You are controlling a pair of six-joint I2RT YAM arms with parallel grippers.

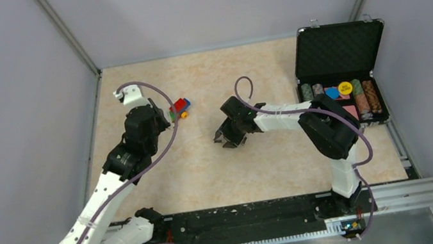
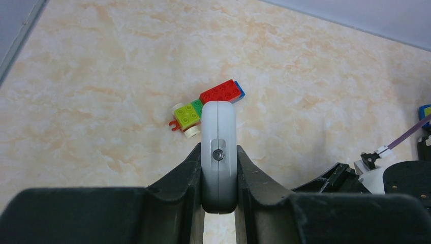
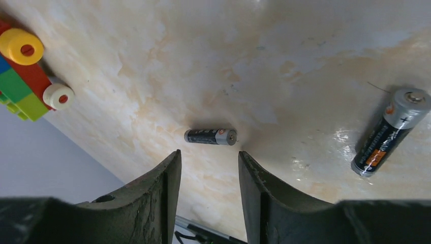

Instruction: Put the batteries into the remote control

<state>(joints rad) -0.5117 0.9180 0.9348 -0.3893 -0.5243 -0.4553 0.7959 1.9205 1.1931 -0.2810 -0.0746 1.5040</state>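
Table [image 2: 101,76]: smooth top, so a nudged battery could roll away.
Left gripper [image 2: 218,157]: clamped tight on the remote control [image 2: 218,122], held edge-on; a push may twist it.
Right gripper [image 3: 208,157]: jaws part-open, empty, above the table.
Toy-brick train [image 2: 206,104]: just beyond the remote control, so it may get bumped.
Batteries [image 3: 210,136]: 2 loose on the table, well apart; the nearer one lies along the jaws' closing line, so a pinch may catch its ends and slip.

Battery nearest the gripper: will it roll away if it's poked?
Probably: the battery is a round cylinder lying sideways on a glossy table. Its thin, smooth body might slip from the right gripper.
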